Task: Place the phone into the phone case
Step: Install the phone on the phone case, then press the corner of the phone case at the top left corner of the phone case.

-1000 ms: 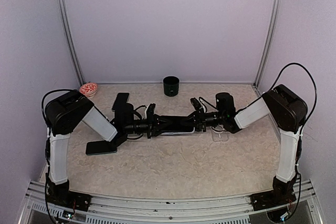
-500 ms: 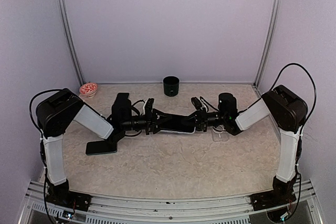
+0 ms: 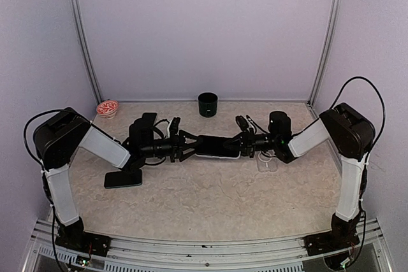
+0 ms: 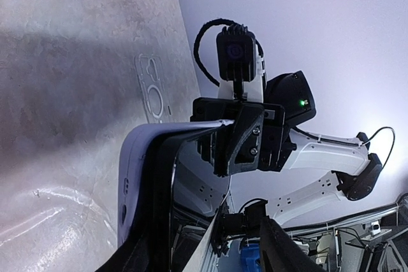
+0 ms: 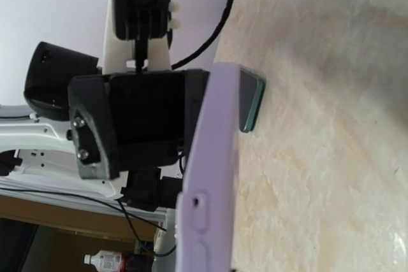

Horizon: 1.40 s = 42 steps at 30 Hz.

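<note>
A dark phone sits in a lilac phone case (image 3: 213, 146), held level above the table between both arms. My right gripper (image 3: 241, 143) is shut on its right end; the right wrist view shows the case's lilac edge (image 5: 213, 176) running up from the bottom of the frame. My left gripper (image 3: 182, 146) is open at the left end. In the left wrist view the cased phone (image 4: 148, 183) lies against one side, with a wide gap to the other finger (image 4: 290, 250).
A dark phone (image 3: 123, 178) lies flat at the front left and another (image 3: 146, 122) further back. A clear case (image 3: 268, 160) lies under the right wrist. A black cup (image 3: 207, 104) and a small red-patterned bowl (image 3: 107, 107) stand by the back wall.
My left arm has drawn back to the left and its jaws have spread apart. The cased phone has stayed in the right gripper, shifting slightly toward the back.
</note>
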Each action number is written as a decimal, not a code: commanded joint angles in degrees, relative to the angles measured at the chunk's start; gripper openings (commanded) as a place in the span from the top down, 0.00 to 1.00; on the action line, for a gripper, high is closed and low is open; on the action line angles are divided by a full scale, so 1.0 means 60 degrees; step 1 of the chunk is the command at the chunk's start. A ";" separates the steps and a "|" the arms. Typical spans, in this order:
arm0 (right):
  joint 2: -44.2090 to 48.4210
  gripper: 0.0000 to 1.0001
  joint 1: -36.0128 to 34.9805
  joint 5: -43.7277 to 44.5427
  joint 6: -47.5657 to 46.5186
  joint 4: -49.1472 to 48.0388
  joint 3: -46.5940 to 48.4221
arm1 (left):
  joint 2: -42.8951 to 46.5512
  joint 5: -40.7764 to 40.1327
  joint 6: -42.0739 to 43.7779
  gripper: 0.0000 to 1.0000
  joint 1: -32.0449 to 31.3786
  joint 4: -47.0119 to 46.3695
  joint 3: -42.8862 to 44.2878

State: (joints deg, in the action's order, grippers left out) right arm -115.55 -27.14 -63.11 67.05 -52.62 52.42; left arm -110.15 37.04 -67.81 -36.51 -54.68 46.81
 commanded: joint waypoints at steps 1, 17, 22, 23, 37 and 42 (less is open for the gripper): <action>0.0636 0.90 0.0185 -0.0390 -0.0028 -0.0783 -0.0065 | 0.0681 -0.0211 0.0852 0.46 0.0187 0.0826 -0.0144; 0.1351 0.90 0.0186 -0.1273 -0.1599 -0.0011 -0.0259 | 0.1476 -0.0085 0.2045 0.44 0.0368 0.1565 -0.0489; 0.1550 0.90 0.0186 -0.1561 -0.2158 0.0292 -0.0375 | 0.1615 0.0260 0.2266 0.44 0.0318 0.1341 -0.0532; 0.1579 0.90 0.0177 -0.1610 -0.2221 0.0315 -0.0388 | 0.1602 0.0339 0.2271 0.44 0.0294 0.1165 -0.0584; 0.1788 0.90 -0.0020 -0.2263 -0.2958 0.0531 -0.0603 | 0.1090 0.1536 0.1649 0.44 -0.0369 -0.0985 -0.0301; 0.1828 0.90 -0.0055 -0.2250 -0.3351 0.1095 -0.0477 | 0.0722 0.1863 0.1198 0.49 -0.0494 -0.1682 -0.0214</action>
State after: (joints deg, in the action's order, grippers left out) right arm -106.96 -26.89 -75.20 49.93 -47.64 48.73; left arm -103.85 45.04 -58.59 -38.41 -58.78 43.88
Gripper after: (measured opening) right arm 0.105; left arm 0.530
